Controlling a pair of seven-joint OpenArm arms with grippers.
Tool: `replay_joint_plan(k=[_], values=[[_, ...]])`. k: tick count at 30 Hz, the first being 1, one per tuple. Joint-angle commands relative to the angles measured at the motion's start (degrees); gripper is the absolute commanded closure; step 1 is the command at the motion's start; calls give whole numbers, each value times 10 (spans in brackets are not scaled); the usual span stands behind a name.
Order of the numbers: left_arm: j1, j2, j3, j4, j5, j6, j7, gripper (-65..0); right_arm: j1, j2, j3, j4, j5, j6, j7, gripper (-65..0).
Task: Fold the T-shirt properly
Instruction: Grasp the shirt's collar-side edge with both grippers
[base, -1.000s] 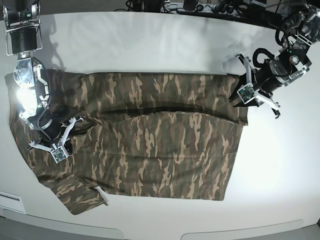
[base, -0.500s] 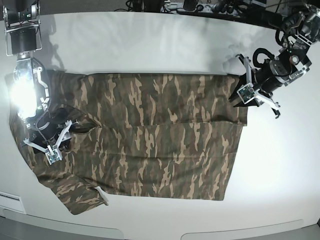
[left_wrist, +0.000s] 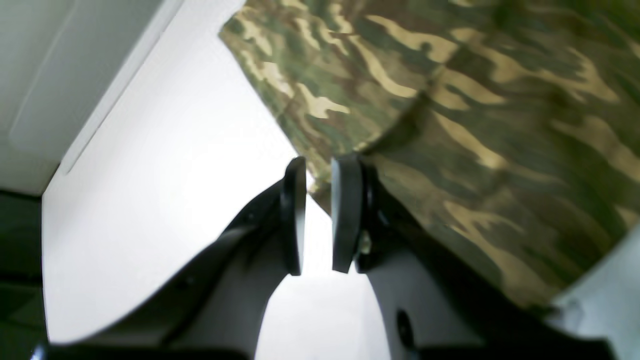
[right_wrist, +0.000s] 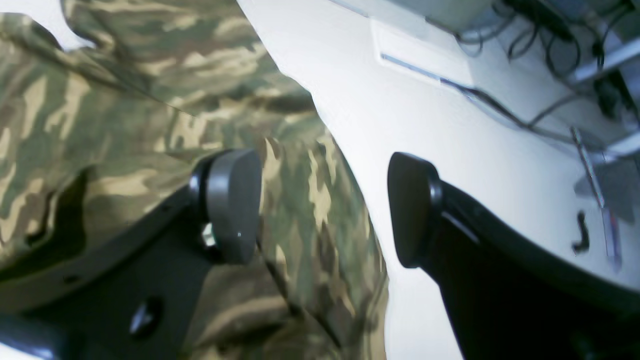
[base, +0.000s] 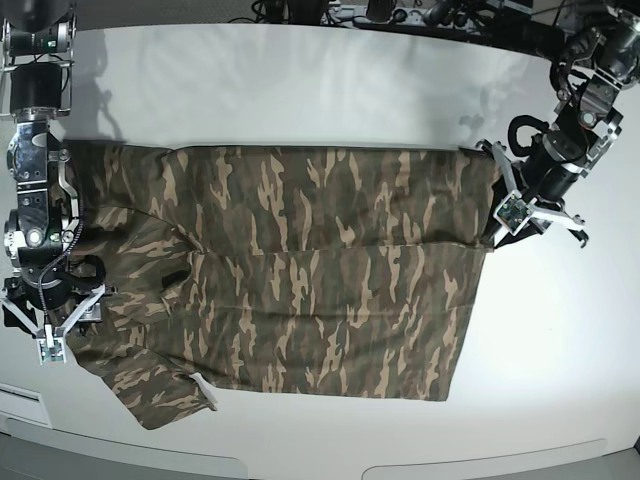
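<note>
The camouflage T-shirt (base: 320, 270) lies spread flat on the white table (base: 300, 90), collar end at the left and hem at the right. My left gripper (base: 497, 230) is at the hem's right edge. In the left wrist view the left gripper (left_wrist: 320, 172) is nearly closed, with the T-shirt's (left_wrist: 500, 100) edge at its tips. My right gripper (base: 48, 345) is at the shirt's left edge by the sleeve. In the right wrist view the right gripper (right_wrist: 325, 200) is wide open and empty. One finger is over the T-shirt (right_wrist: 100, 100), the other over bare table.
Cables and gear (base: 400, 12) line the table's back edge and also show in the right wrist view (right_wrist: 550, 35). A white panel (base: 20, 405) sits at the front left corner. Bare table surrounds the shirt on all sides.
My right gripper moved left and toward the front, off the chest area to the shirt's left edge. The raised fold across the middle flattened. My left gripper shifted right and frontward.
</note>
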Motion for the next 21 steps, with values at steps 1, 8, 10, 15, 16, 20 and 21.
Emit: replay_joint_plan(k=[1,8,10,15,16,20,21], values=[[-10,-10,-7,9,1,16,-15,-16,5,14,7,10,-5,1,3,-386],[-43,-10,-7,9,-49,-67,-19,0,-67,21,7,10,0,63,-57,0],[-66,-10,-7,9,-69,-124,-18,0,-96,21,7,10,-1,73,-58,0],[-93,-10,-7,6,-75,-197,-13,0,-162,21,7,10,-1,101,-53,0],[-96,-10,-7,4,-75,-205,-13,0,-172,21,7,10,-1,100,-47,0],[-118,-10,9,-10,-74,-232,-9,0,-198,25,7,10,-3,100,-32,0],[-127,-10,22,-17,-74,-235,-9,0,-199,26,8,10,-5,100,-32,0]])
